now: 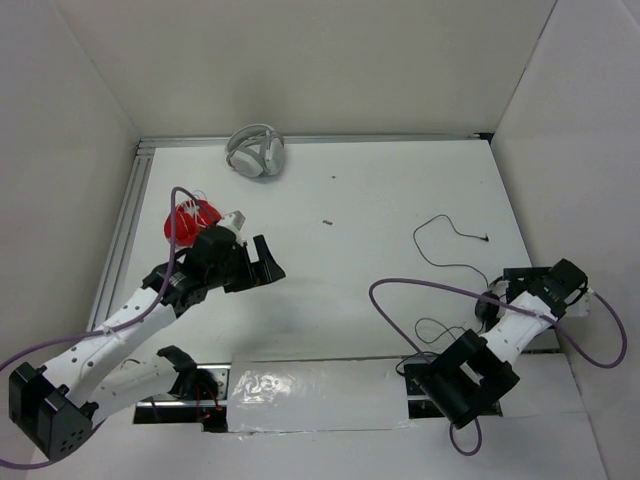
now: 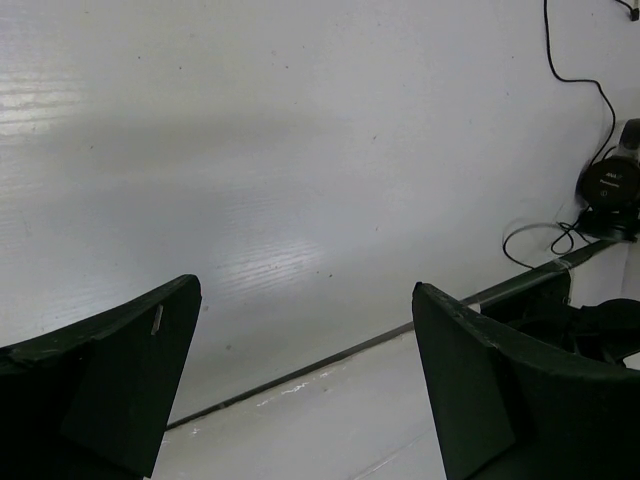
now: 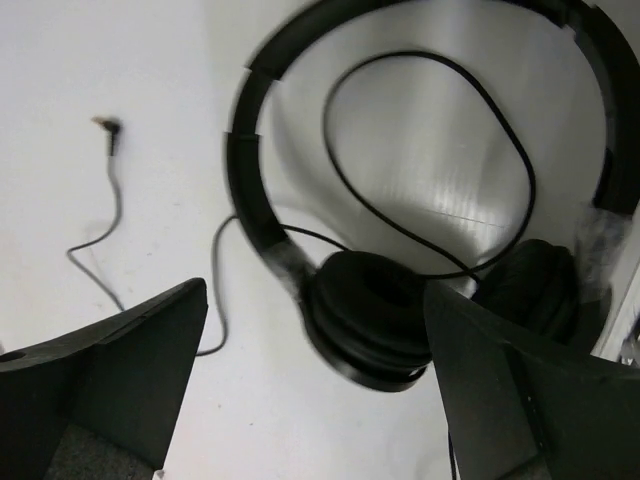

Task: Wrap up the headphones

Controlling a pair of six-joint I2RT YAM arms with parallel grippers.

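Black headphones (image 3: 365,310) lay flat on the white table (image 1: 380,200), near-right part, under the right arm, close to the right wall (image 1: 570,150) & just beyond the taped near strip (image 1: 320,395). Right gripper (image 3: 315,290) hovered over the earcups (image 3: 540,285) w/ jaws spread wide, nothing between them. Left gripper (image 2: 305,285) was likewise spread & empty, well apart over the left-middle of the table. Handling, prob.: light overall. The headband (image 3: 243,150) looked thin & springy-stiff, so it should keep shape under a pinch but could slide on the smooth top. The earcups were padded, soft, bulky, i.e. a poor pinch spot, since the pads would squash. The cable (image 1: 416,240) was long, thin, limp, w/ no shape of its own, so likely to drag, loop & snag. One loop lay inside the headband arc; the rest wandered toward mid-table, ending in the plug (image 3: 105,124), apart from the cups. Best hold, imo: one gripper on the headband just above a cup to pin the set, the other on the cable close to the cup, not at the plug end, to keep slack short. Room: the wall & strip crowded the right/near sides, while open table lay to the left & far side. Red headphones (image 1: 188,218) sat by the left arm and grey-white headphones (image 1: 257,152) at the far edge, both well apart from the black pair.
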